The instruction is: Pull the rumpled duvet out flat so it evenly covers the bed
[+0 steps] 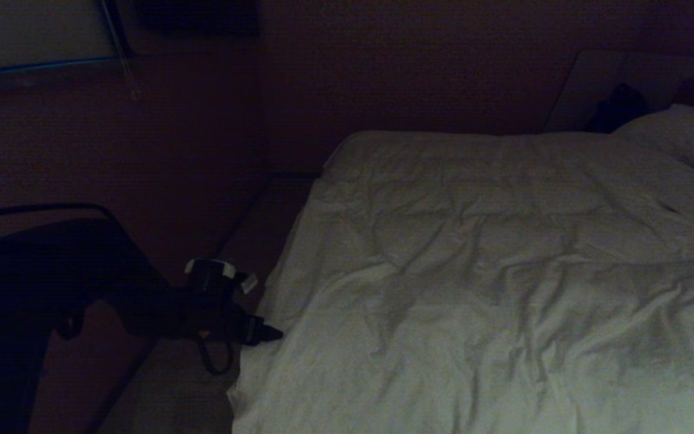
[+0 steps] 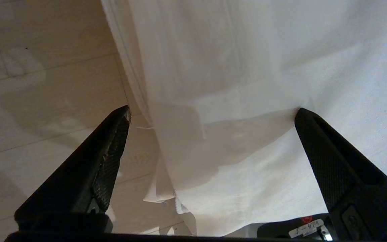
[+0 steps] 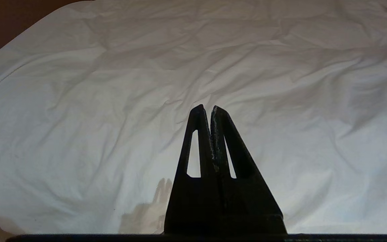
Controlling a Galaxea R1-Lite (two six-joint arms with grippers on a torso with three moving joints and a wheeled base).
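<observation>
While its jaws stand wide apart and empty, the left gripper [image 2: 212,109] straddles the duvet's [image 1: 491,283] hanging left edge.
One finger [image 2: 328,158] touches the cloth, the other hangs over bare floor [image 2: 45,101]; the duvet lies creased across the bed [image 1: 262,229], a pillow [image 1: 684,135] far right. Label writing is partly readable. The right gripper [image 3: 207,107], pinched shut and empty, hovers over the duvet.

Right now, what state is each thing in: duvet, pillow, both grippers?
Duvet: spread over the bed, creased all over, its side edge hanging toward the floor.
Pillow: lying at the head end, partly out of view.
Left gripper: open wide at the duvet's hanging side edge, holding nothing.
Right gripper: shut, empty, above the duvet.
</observation>
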